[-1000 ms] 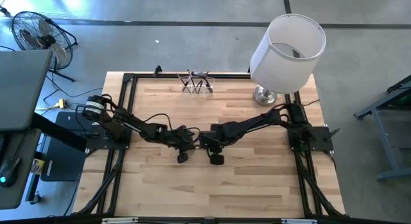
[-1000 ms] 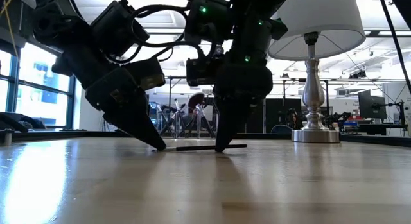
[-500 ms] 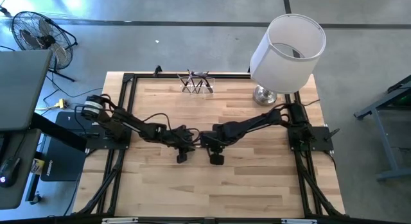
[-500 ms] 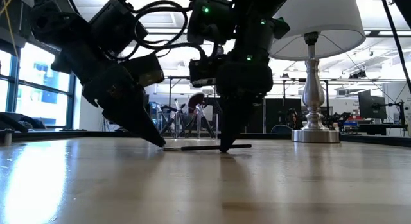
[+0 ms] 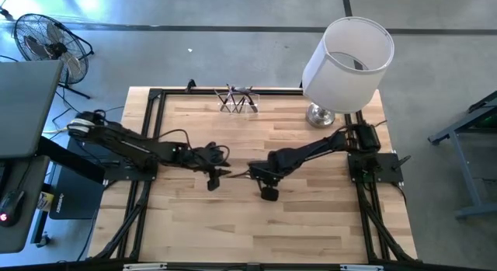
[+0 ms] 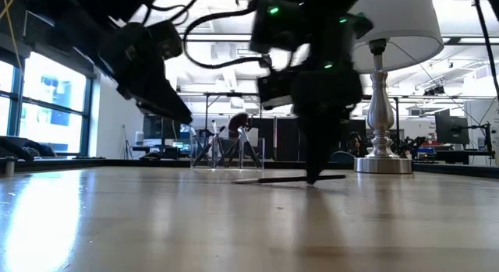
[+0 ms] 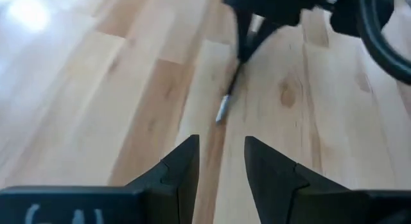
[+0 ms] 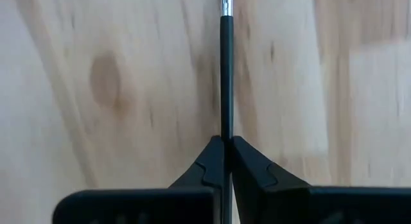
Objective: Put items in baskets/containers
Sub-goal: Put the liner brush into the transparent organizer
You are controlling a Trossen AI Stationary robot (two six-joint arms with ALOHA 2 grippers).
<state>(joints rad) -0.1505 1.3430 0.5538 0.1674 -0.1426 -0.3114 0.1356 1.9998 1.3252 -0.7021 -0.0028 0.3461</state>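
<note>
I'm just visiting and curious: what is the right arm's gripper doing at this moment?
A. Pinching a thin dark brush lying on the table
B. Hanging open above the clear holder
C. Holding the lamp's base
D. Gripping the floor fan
A: the right gripper is shut on the slim makeup brush, which lies on the wooden table.

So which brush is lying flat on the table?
The thin black brush in the middle of the table, pinched by the right gripper. The other brushes stand in the clear cup at the far edge.
</note>
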